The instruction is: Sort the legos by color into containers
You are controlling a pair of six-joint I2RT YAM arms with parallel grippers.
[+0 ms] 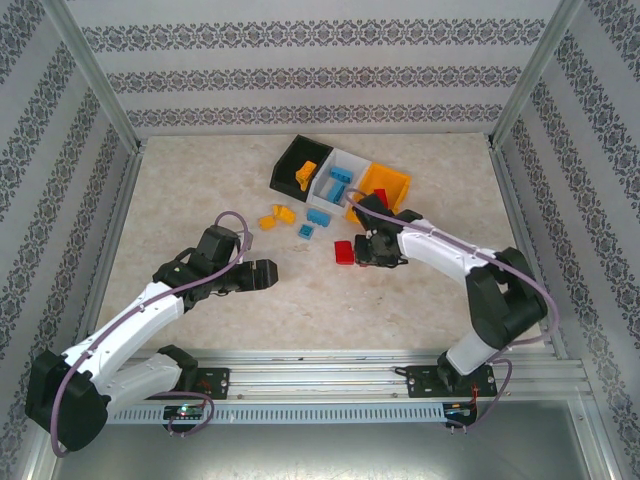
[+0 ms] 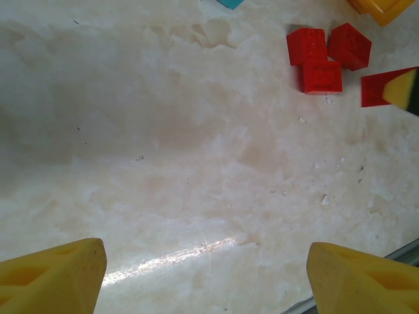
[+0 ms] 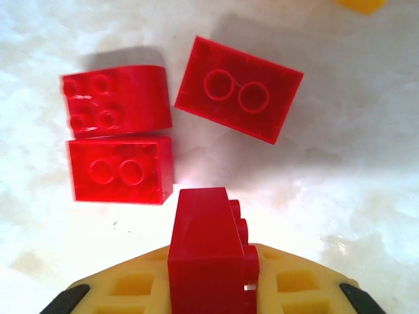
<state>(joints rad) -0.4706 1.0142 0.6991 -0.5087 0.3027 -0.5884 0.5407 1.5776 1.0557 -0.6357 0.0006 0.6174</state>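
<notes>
Lego (image 3: 200,229) pinched in right pincer (image 3: 208,291), three red legos (image 3: 121,171) ahead

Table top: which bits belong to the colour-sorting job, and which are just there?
Part of the job: red bricks (one held in the right arm's fingers), blue bricks, orange-yellow bricks, black bin, white bin, orange bin.
Just there: patterned walls, metal rail, purple cables.

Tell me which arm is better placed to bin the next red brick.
Right. The right gripper is shut on a red brick near the orange-yellow bin; the left gripper is open over bare table, farther off.
</notes>
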